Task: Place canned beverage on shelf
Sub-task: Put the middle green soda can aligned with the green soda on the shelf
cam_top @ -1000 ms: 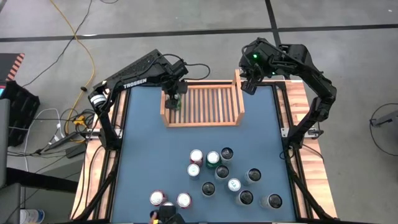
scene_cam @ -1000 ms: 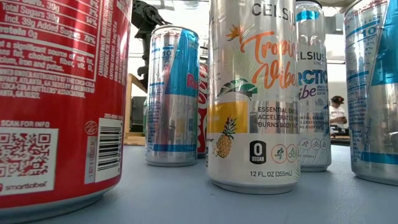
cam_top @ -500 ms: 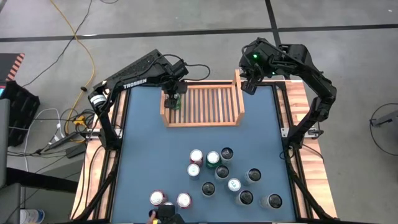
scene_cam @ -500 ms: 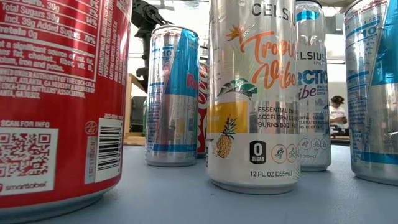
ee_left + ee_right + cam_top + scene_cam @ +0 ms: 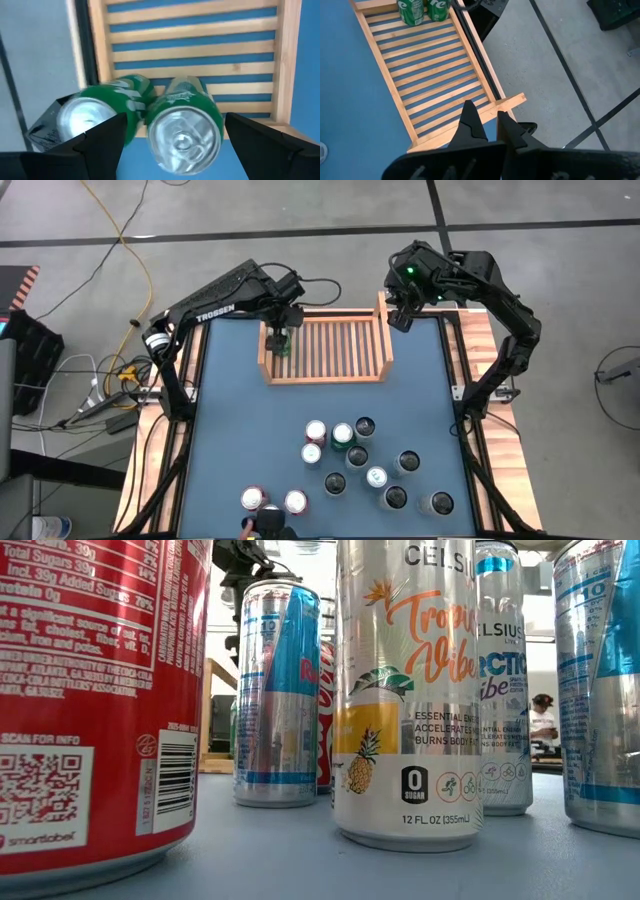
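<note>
two green cans (image 5: pixel 185 120) stand at one end of the shelf (image 5: pixel 325 375). left pincer (image 5: pixel 172 140) wide above them; right pincer (image 5: pixel 487 122) shut. many cans (image 5: pixel 375 477) remain on the surface (image 5: pixel 230 430).

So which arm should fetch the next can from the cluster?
Right, probably. The left gripper hangs open over two green cans at the shelf end; the right gripper is shut and empty.

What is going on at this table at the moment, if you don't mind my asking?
The robot is stocking the shelf with cans. The left gripper hangs open over two green cans standing side by side at the shelf's left end, gripping neither. The right gripper waits shut by the shelf's right end. More cans stand on the table.
</note>
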{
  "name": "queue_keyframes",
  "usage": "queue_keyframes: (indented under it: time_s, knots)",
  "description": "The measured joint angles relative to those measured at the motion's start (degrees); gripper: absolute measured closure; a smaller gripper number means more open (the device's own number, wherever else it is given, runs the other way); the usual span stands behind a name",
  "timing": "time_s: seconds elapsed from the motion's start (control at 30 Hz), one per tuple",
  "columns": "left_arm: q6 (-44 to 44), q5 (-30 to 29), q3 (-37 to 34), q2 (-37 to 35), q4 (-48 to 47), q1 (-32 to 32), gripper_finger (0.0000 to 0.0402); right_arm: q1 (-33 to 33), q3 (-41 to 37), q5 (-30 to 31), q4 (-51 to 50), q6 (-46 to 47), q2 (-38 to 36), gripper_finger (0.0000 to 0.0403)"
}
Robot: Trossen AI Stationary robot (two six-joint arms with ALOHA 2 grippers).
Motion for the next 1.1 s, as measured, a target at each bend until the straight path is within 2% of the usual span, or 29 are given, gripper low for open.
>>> queue_keyframes:
  time_s: [0.17,0.3,0.4,0.57,0.83,1.0,1.1]
  knots:
    - [-2.38,0.59,4.81,0.0,-3.7,-0.48,0.0078,0.01,0.01,0.0,0.0,-0.01,0.0,0.0403]
    - [-6.72,7.71,10.63,0.0,-8.36,-3.16,0.0078,0.02,0.0,0.0,0.0,-0.73,0.0,0.0403]
    - [-8.45,11.51,14.19,-0.09,-10.14,-8.12,0.0078,-0.02,0.0,0.0,0.0,-0.76,0.0,0.0403]
    - [-8.5,12.07,14.48,-0.11,-9.72,-19.51,0.0078,-0.4,0.0,0.0,0.0,-0.92,0.02,0.0403]
    - [-12.3,10.18,9.35,0.02,5.65,-35.18,0.0078,-1.99,0.0,0.0,0.01,-0.91,0.02,0.0403]
    - [-14.73,6.92,7.16,0.41,11.76,-40.09,0.0078,-2.62,0.0,0.0,0.0,-0.89,0.02,0.0403]
    - [-15.51,7.03,7.16,1.44,12.8,-41.11,0.0078,-2.62,0.0,-0.02,0.0,-0.33,0.02,0.0403]
